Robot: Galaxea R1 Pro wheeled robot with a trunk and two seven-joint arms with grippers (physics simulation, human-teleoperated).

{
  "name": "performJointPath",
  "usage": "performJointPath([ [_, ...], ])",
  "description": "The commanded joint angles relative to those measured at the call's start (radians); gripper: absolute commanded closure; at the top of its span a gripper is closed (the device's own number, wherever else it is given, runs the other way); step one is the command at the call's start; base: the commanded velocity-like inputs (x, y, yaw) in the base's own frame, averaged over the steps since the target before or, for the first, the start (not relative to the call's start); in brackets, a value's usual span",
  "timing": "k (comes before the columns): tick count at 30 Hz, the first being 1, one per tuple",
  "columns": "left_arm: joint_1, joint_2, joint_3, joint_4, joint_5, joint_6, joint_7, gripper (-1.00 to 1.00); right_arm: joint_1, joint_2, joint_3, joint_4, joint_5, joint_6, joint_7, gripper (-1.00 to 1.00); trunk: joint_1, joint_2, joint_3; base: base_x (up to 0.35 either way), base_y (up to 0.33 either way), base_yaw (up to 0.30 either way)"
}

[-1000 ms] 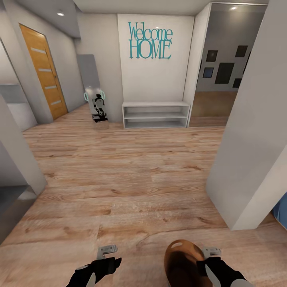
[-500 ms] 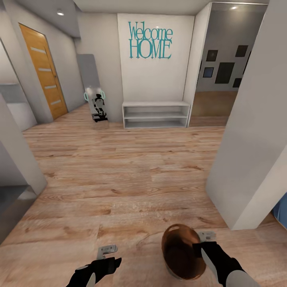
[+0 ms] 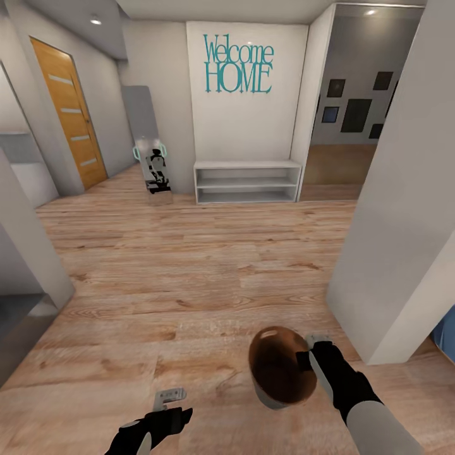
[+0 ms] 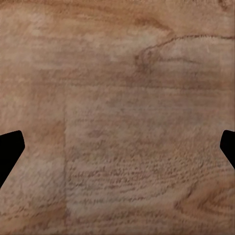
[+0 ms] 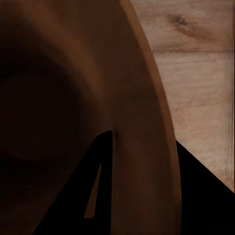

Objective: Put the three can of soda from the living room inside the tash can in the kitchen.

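Observation:
The tash can, a brown-copper bucket with a dark inside, hangs low over the wood floor in front of me, tilted with its mouth toward the camera. My right gripper is shut on its rim at the right side. In the right wrist view one finger sits inside the tash can and the other outside its wall. My left gripper is open near the bottom of the head view, and its fingertips stand wide apart over bare floor. The cans of soda are out of view.
I am in a white hall with teal "Welcome HOME" lettering. A low white shelf stands under it. An orange door is at the left. A white pillar stands close on my right and a wall corner on my left.
My right arm has carried the tash can forward and a little to the left, away from the bottom edge of the head view. The left arm and the camera have stayed still.

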Motion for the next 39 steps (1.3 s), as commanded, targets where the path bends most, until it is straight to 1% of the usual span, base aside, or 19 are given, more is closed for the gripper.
performJointPath([
  [1,0.0,0.0,0.0,0.0,0.0,0.0,0.0,-1.0,-0.01,-0.001,-0.001,-0.002,-0.006,0.012,0.005,1.0,0.0,0.0,0.0,0.0,0.0,0.0],
  [4,0.0,0.001,0.0,0.001,0.0,-0.001,0.0,-1.0,-0.036,-0.007,-0.003,-0.005,-0.006,0.05,0.005,1.0,0.0,0.0,0.0,0.0,0.0,0.0],
  [11,0.0,0.001,0.001,0.0,0.001,-0.001,0.0,-1.0,-0.048,-0.009,-0.002,-0.006,-0.004,0.078,0.004,1.0,0.0,0.0,0.0,0.0,0.0,0.0],
  [15,0.0,0.0,0.0,-0.001,0.002,-0.001,0.0,-1.0,-0.049,-0.004,-0.001,-0.006,-0.004,0.106,0.004,1.0,-0.015,0.028,0.013,0.0,0.0,0.0],
  [20,0.0,0.0,-0.001,0.0,0.002,-0.001,0.0,-1.0,-0.049,-0.002,-0.001,-0.006,-0.004,0.121,0.004,1.0,-0.035,0.063,0.028,0.0,0.0,0.0],
  [39,0.0,0.001,0.001,0.001,-0.001,-0.001,0.0,-1.0,-0.048,-0.003,-0.001,-0.006,-0.007,0.123,0.006,1.0,-0.107,0.196,0.088,0.0,0.0,0.0],
])
